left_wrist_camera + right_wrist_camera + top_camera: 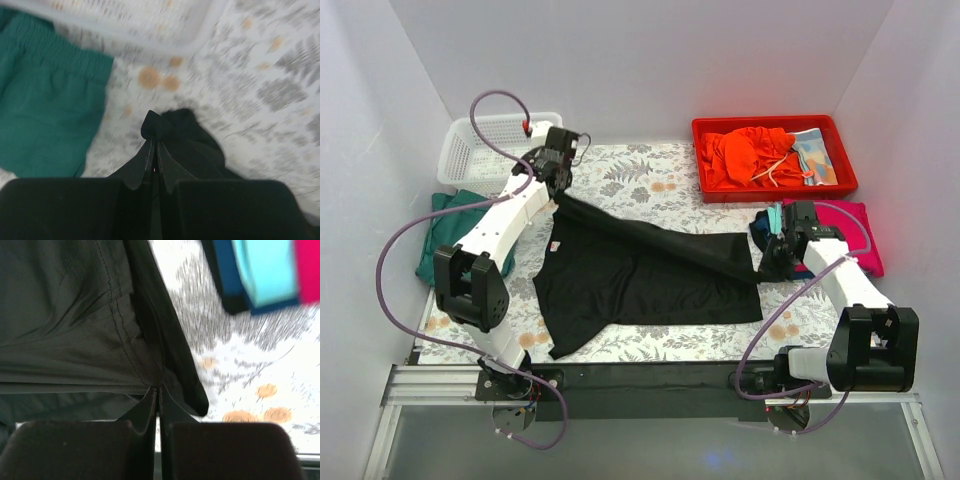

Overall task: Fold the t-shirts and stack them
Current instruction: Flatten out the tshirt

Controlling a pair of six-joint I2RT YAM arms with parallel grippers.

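A large black t-shirt (640,275) lies spread across the floral table covering. My left gripper (560,192) is shut on its far left corner and holds it lifted; the pinched cloth (157,127) shows at the fingertips. My right gripper (772,262) is shut on the shirt's right edge (145,370), also lifted, so a taut fold runs between the two grippers. A dark-green folded shirt (445,235) lies at the left edge and shows in the left wrist view (45,110). A magenta shirt (855,225) with teal and navy ones (770,220) lies at the right.
A white mesh basket (495,145) stands at the back left. A red tray (775,158) holding orange cloth stands at the back right. A black rail runs along the near table edge (650,388).
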